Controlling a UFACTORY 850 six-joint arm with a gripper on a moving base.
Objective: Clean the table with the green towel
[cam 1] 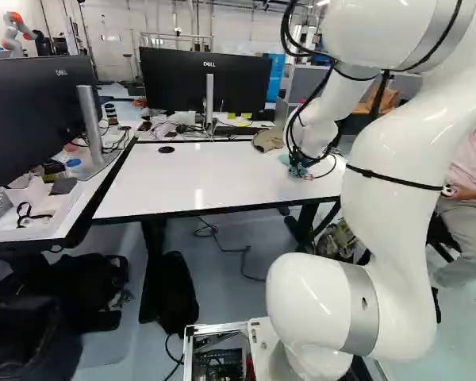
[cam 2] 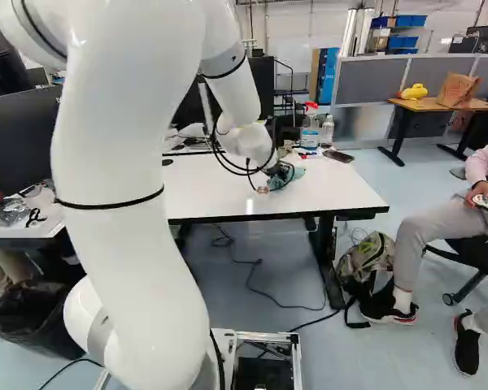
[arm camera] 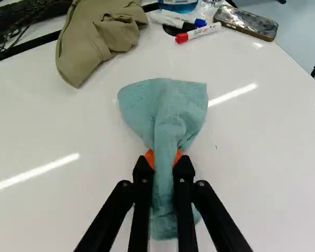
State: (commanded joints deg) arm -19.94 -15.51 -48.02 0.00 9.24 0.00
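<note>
Watching the gripper (arm camera: 164, 157), I judge its fingers nearly closed, pinching the green towel (arm camera: 165, 107) bunched between them. The towel lies on the white table (arm camera: 47, 115), apart from the tan cloth (arm camera: 97, 37) and the red-capped marker (arm camera: 198, 32). Sweeping too far ahead could roll that marker or shove the phone (arm camera: 247, 22) off the edge. Press too hard and I might scrape the tabletop; too lightly, and loose folds could skip the dark speck (arm camera: 216, 147).
</note>
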